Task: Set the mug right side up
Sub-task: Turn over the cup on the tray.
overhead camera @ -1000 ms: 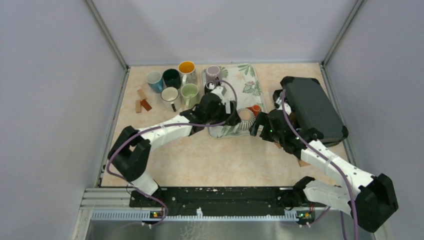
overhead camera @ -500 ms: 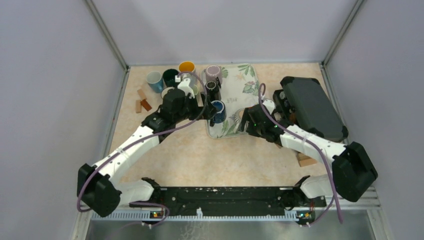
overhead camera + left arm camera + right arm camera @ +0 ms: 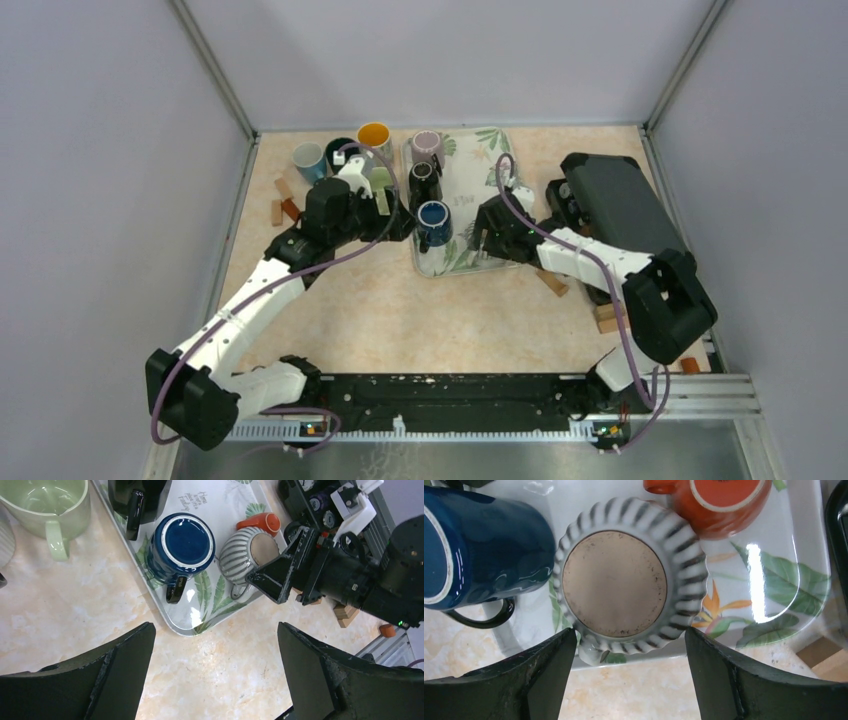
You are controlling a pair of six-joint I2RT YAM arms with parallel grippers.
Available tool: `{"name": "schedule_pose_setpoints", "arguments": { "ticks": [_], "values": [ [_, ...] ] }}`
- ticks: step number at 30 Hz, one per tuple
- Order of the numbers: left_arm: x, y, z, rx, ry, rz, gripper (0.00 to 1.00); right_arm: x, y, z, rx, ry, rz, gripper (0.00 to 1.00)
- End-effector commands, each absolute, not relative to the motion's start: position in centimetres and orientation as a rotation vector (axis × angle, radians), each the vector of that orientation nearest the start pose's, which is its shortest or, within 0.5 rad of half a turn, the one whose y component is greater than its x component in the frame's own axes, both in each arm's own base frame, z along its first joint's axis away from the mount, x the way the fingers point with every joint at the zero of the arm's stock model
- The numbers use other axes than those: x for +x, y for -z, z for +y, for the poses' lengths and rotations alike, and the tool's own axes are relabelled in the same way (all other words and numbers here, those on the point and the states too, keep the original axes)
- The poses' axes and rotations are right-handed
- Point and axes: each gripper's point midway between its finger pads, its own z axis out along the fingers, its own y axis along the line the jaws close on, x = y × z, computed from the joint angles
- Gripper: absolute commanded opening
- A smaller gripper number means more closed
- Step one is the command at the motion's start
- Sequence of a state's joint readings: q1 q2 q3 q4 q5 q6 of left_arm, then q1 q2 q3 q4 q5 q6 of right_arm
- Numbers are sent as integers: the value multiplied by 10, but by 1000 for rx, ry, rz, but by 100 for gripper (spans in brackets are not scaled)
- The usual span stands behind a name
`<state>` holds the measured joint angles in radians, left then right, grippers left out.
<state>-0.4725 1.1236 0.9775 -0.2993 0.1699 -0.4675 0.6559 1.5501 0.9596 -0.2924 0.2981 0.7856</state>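
Closest in, on the near corner of the leaf-printed tray (image 3: 774,545), the striped mug (image 3: 614,582) stands upside down, its bare brown bottom facing up and its handle (image 3: 591,655) pointing toward the tray's near rim. The right gripper (image 3: 629,640) hangs low beside it with its 2 fingers mostly open, 1 to each side of the mug in the wrist view, and nothing between them. The left gripper (image 3: 215,630) hovers by the tray's near-left corner, wide open and holding nothing. Just left of the striped mug sits a blue mug (image 3: 489,550) (bottom up too). Against its far-right side, touching or nearly so, is an orange mug (image 3: 724,500), also bottom up. Farther back on the tray is a black mug (image 3: 137,495), and beyond the tray's left edge a green mug (image 3: 45,505) stands mouth up on the table (image 3: 225,680). I judge this to be the approach before the grasp, with the mug not yet touched. The next move calls for lowering the right fingers into the narrow gaps beside the striped wall without nudging the blue or orange neighbours. Then they must close firmly, lift clear, roll the wrist half a turn and set the mug down on its bottom.
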Motion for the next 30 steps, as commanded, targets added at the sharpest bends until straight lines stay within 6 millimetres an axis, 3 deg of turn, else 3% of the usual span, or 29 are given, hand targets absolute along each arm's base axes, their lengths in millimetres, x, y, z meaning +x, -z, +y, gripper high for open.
{"name": "schedule_pose_setpoints", "arguments": {
  "ticks": [1, 5, 8, 18, 24, 30],
  "values": [
    [296, -242, -204, 153, 769, 2059, 98, 356, -99, 216, 208, -305, 2347, 79],
    [297, -240, -204, 151, 777, 2056, 98, 377, -99, 196, 139, -216, 2357, 79],
    [298, -239, -205, 155, 782, 2058, 98, 384, -101, 192, 79, -161, 2372, 79],
    [301, -233, -205, 163, 793, 2065, 98, 353, -86, 215, 120, -208, 2426, 85],
    [304, -228, -203, 167, 800, 2068, 98, 360, -78, 224, 246, -234, 2395, 73],
    [306, -226, -202, 173, 811, 2066, 98, 363, -69, 217, 293, -184, 2380, 62]
  ]
}}
